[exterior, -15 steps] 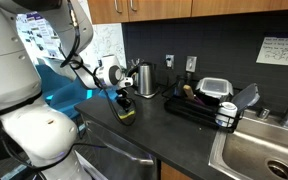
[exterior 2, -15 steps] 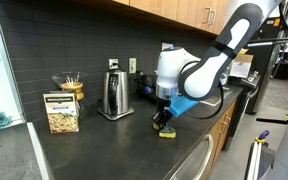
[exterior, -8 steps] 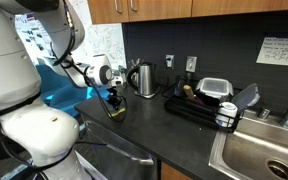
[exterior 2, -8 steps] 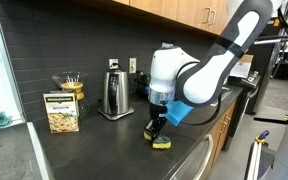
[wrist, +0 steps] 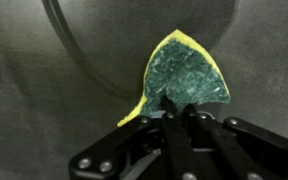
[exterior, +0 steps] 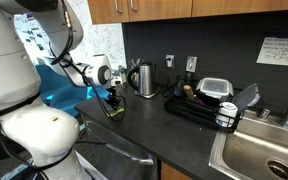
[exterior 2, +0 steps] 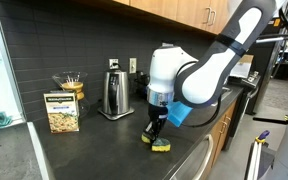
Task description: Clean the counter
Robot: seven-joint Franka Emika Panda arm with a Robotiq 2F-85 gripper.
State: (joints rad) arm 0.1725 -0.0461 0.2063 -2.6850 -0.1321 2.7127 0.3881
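Note:
My gripper (exterior 2: 156, 132) is shut on a yellow sponge with a green scouring face (wrist: 187, 75) and presses it onto the dark counter (exterior 2: 94, 150) near its front edge. The sponge shows under the fingers in both exterior views (exterior: 115, 108) (exterior 2: 160, 143). In the wrist view the black fingers (wrist: 172, 118) pinch the sponge's near edge, and the counter (wrist: 44, 120) lies grey beneath it.
A steel kettle (exterior 2: 113, 94) and a boxed packet (exterior 2: 61, 112) stand at the back by the wall. A black dish rack (exterior: 204, 103) with containers sits beside the steel sink (exterior: 259, 152). Blue chairs stand behind the arm.
The gripper has dragged the sponge along the counter, leftward in both exterior views, away from the sink; it has barely moved in the last half second.

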